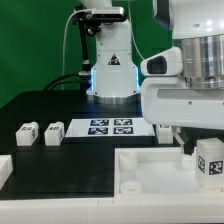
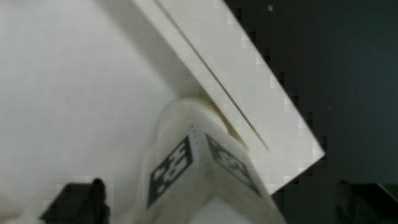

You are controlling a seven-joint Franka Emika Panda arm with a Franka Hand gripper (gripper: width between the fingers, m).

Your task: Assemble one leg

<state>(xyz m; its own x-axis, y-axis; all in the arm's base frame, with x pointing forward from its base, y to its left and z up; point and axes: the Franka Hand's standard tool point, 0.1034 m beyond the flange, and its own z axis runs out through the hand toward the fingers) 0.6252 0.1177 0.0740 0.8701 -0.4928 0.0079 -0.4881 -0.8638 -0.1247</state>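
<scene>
My gripper [image 1: 203, 150] is at the exterior view's right, open over a leg [image 1: 210, 163], a small white block with black-and-white tags. The leg stands upright at the right end of the large white tray part [image 1: 150, 178]. In the wrist view the leg [image 2: 199, 160] points away from the camera between my dark fingers [image 2: 75, 202], with the gripper [image 2: 214, 212] over the tray part's flat floor [image 2: 71, 80] and raised rim [image 2: 240, 80]. Two more legs [image 1: 27, 133] [image 1: 52, 131] lie at the exterior view's left, and another [image 1: 163, 131] lies beside the marker board.
The marker board [image 1: 110, 126] lies mid-table in front of the arm's base [image 1: 110, 75]. The table is black, with a green backdrop behind. A white part's edge [image 1: 4, 172] shows at the exterior view's lower left.
</scene>
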